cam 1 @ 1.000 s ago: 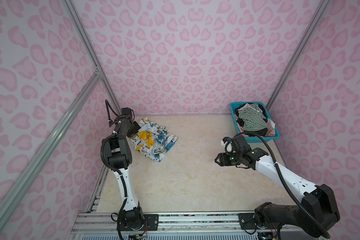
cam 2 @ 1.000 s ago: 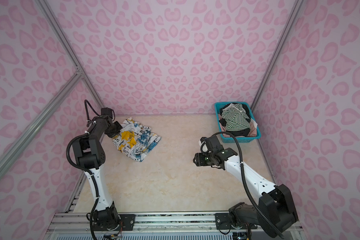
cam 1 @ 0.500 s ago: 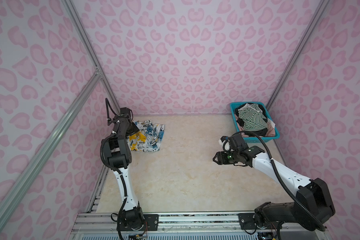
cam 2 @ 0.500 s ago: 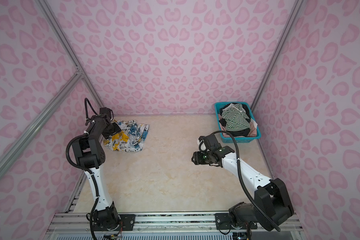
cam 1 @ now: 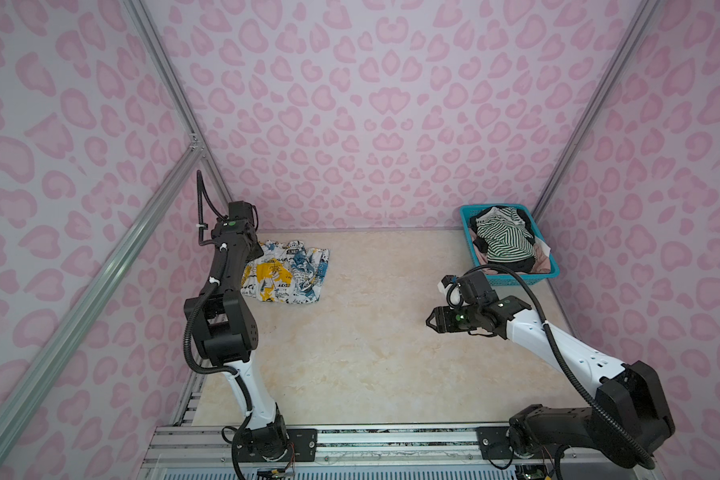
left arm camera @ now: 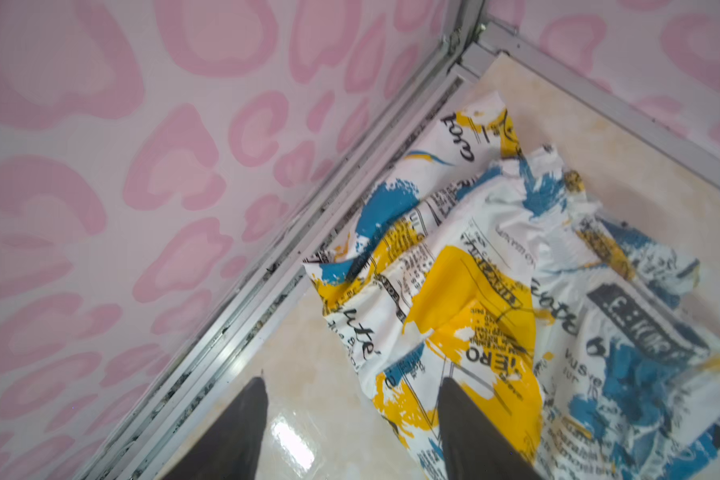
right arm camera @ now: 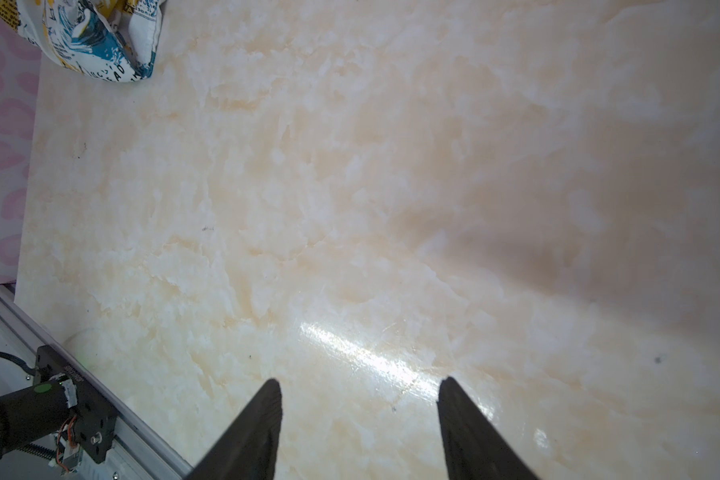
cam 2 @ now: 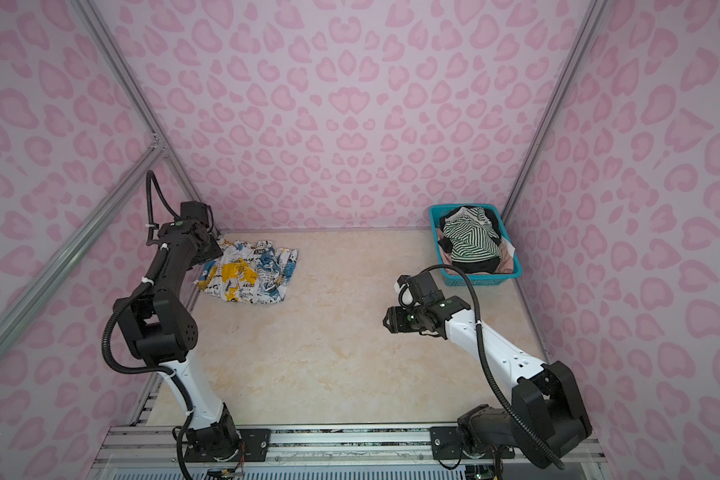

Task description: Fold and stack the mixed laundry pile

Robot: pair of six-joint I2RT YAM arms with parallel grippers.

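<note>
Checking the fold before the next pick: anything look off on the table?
The printed garment lies rumpled and unevenly bunched, shoved up against the wall rail, not a neat fold. The other laundry sits heaped in the basket. Nothing looks damaged or spilled.

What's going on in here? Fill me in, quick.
The left gripper hangs open at the edge of a white cloth garment with blue and yellow splashes, lying rumpled in the far left corner of the table. The right gripper is open over bare table, holding nothing. The green-and-white striped top and other clothes sit piled in the teal plastic mesh basket.
</note>
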